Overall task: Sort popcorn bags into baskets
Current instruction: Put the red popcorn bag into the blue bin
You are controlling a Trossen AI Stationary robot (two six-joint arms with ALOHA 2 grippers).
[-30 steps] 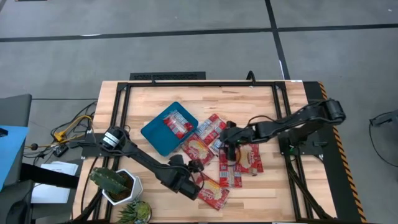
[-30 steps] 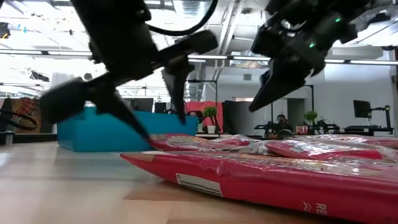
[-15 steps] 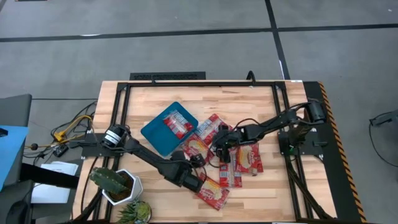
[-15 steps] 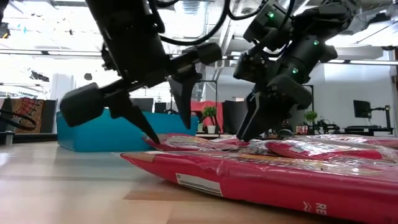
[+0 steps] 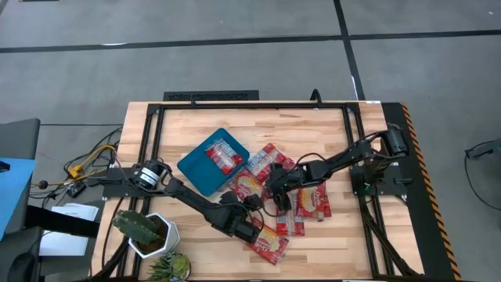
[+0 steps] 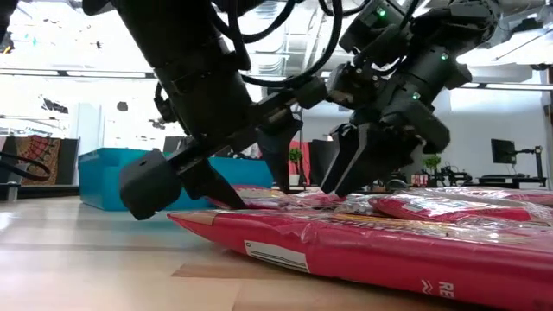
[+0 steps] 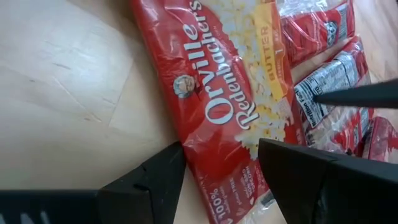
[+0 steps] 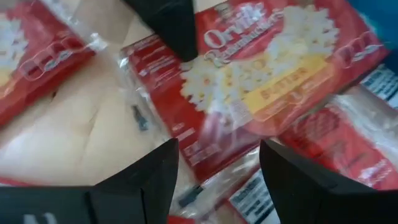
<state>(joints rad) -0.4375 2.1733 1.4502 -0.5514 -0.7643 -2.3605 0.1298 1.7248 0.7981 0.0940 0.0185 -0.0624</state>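
Note:
Several red popcorn bags lie flat in a loose pile at mid-table. One more bag [image 5: 225, 155] lies inside the teal tray [image 5: 188, 168], which rests flat left of the pile. My left gripper [image 5: 257, 233] is open, low over the nearest bag [image 7: 230, 93], with a finger beside each long edge near its end. That bag [image 5: 270, 241] lies closest to the near edge. My right gripper [image 5: 276, 191] is open, low over a face-up bag [image 8: 267, 74] in the pile. Its fingers [image 6: 346, 177] point down at the bags. My left gripper comes slanting down from the table's left; its open fingertips [image 7: 165, 171] sit at the bag's long edges, and I cannot tell whether they touch. My right gripper comes slanting down from the table's right over the pile; I cannot tell whether its fingertips [image 8: 158, 165] touch a bag.
The white pot with a cactus [image 5: 149, 233] and a small plant [image 5: 174, 266] stand at the near left corner. Black frame rails [image 5: 258, 104] run along the table's edges. Part of the left arm [image 8: 168, 25] stands close in front of my right gripper. Bare wood lies toward the far edge.
My right gripper has moved toward the table's left and come down onto the pile. My left gripper has moved a little to the right and dropped lower over the nearest bag. The bags have stayed in place.

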